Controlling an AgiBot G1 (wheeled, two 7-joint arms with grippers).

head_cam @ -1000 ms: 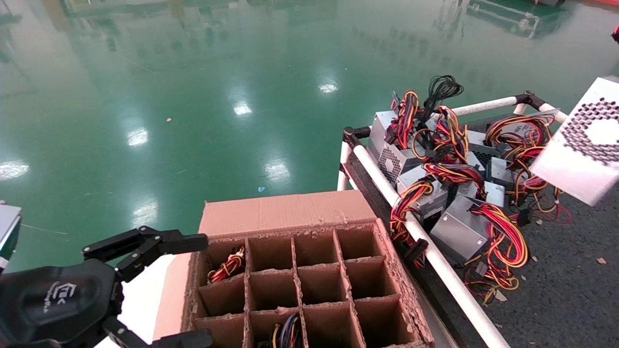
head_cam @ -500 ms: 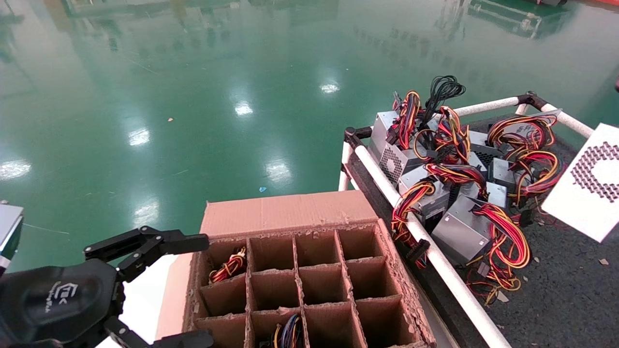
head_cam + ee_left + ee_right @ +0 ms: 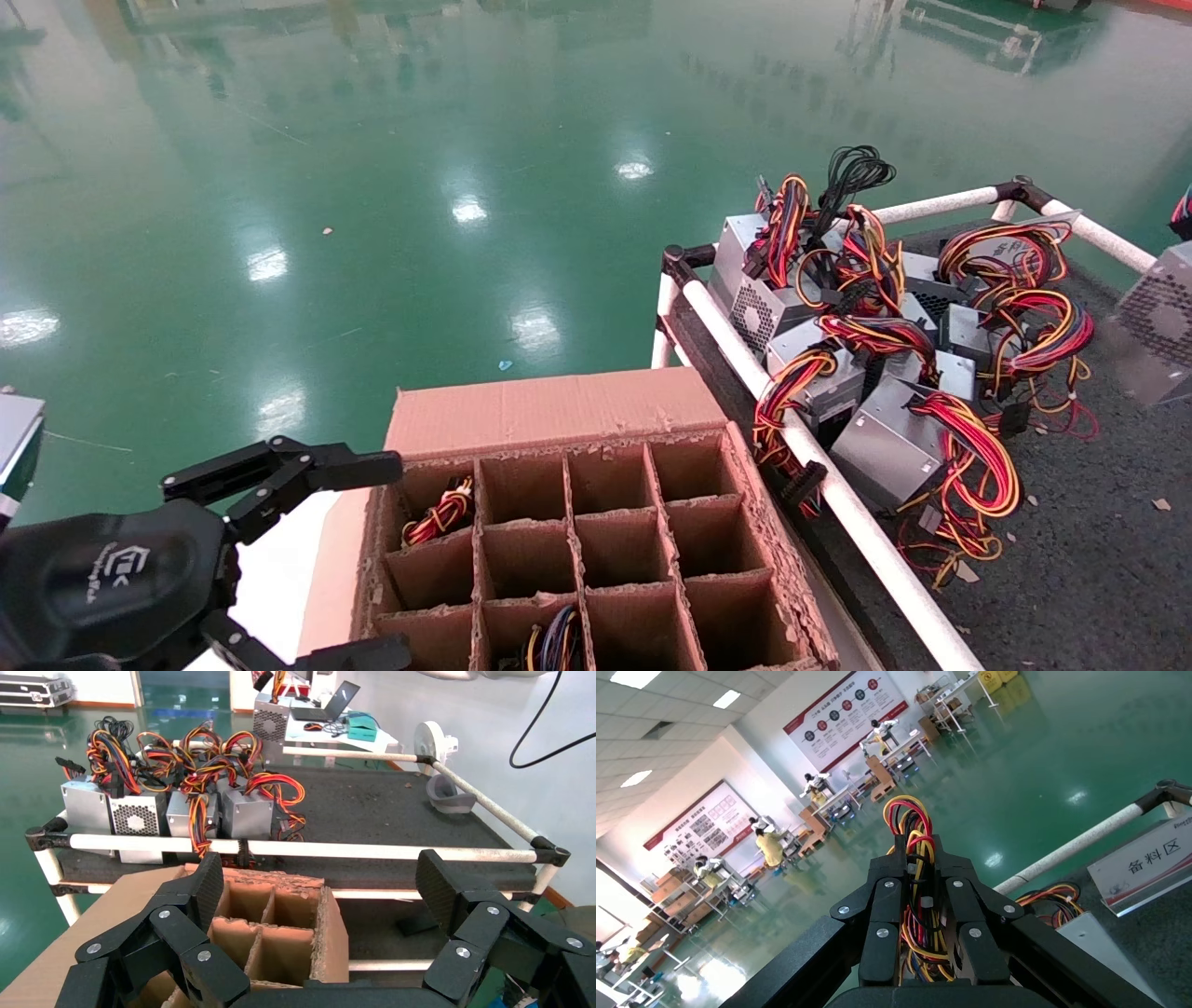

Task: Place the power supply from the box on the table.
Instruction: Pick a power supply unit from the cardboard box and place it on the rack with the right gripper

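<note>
- Step in hand, my read: carry-over leg. The right tool is clenched on the wire bundle of a power supply, which hangs at the 3 o'clock edge of the head view, over the bench
- Only its grey perforated face shows in head view; whether its bottom touches the bench, can't tell
- Left tool sits released, fingers spread wide, at 8 o'clock beside the box; parked, not working
- Box: most cells bare; wires show in the far-left cell and a near cell, so more units prob. left to move
- Next move, judged: lower the held unit onto bare bench surface, let the bundle go, lift away w/o dragging wires
- Room: a pile of supplies crowds the bench's 11 o'clock corner, loose cable loops spilling toward 5 o'clock; open dark surface lies toward 4–5 o'clock in head view
- Edges: white rail runs between box and bench, another rail on the far side near the held unit; keep the unit inside both
- Risk: dangling wires may snag neighbouring loops on descent
</note>
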